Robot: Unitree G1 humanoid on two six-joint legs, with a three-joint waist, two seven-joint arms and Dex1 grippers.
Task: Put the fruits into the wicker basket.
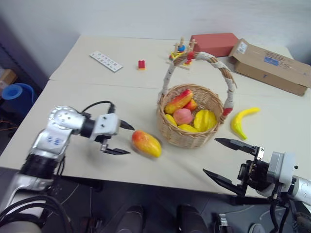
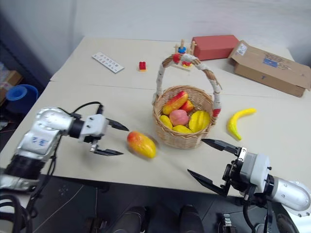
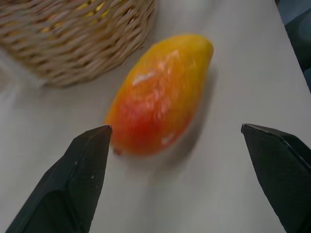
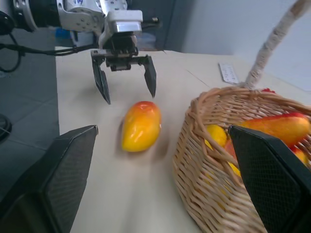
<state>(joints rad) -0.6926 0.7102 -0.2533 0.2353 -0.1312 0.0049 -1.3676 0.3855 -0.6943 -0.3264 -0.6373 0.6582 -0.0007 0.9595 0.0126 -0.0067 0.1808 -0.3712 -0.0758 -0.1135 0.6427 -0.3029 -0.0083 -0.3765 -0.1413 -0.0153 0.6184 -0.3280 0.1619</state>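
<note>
Glossy orange-red-and-yellow mango (image 1: pixel 146 143) lying beside wicker basket (image 1: pixel 190 137), both grippers' jaws released

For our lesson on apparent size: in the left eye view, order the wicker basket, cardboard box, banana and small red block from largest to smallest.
1. wicker basket
2. cardboard box, which lies farther from the camera
3. banana
4. small red block

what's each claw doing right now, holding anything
Left claw: open, holding nothing, facing the oval orange-red-and-yellow mango on the table.
Right claw: open, holding nothing, near the round tan wicker basket.
</note>
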